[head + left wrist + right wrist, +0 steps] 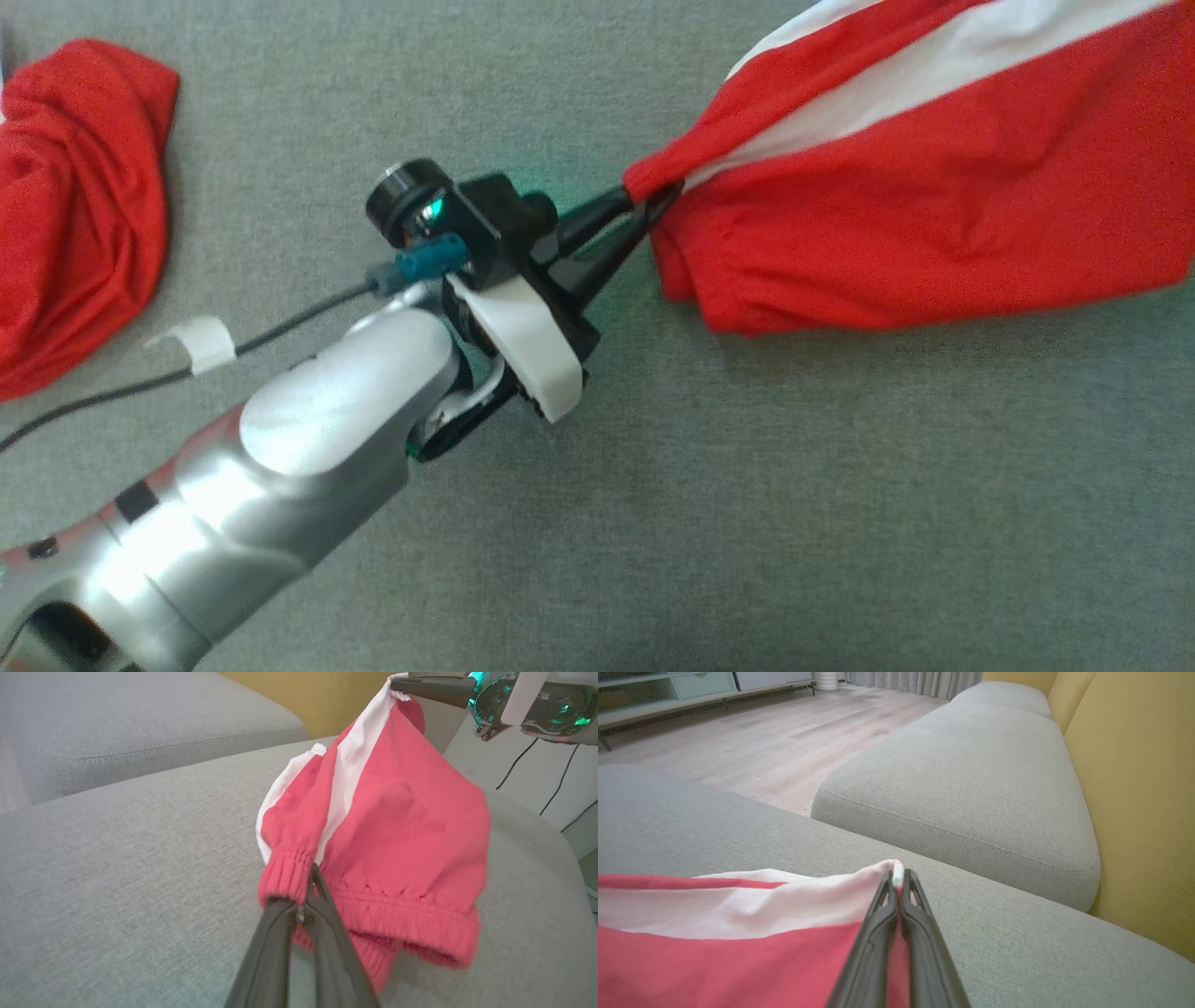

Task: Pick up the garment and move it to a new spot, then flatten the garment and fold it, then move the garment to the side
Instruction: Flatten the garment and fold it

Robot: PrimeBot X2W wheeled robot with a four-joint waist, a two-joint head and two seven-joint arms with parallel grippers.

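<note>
Bare grey cushion (747,513) lies open on the near side of the garment (934,168) — room to pass. At the left, 1 bunched red cloth (75,205) blocks the way, a black cable (299,322) trailing across the cushion beside it.

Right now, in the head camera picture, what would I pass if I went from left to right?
A crumpled red cloth → small white clip on the black cable → left gripper with two dark fingers → red garment with a white stripe, pinched by that gripper.
</note>
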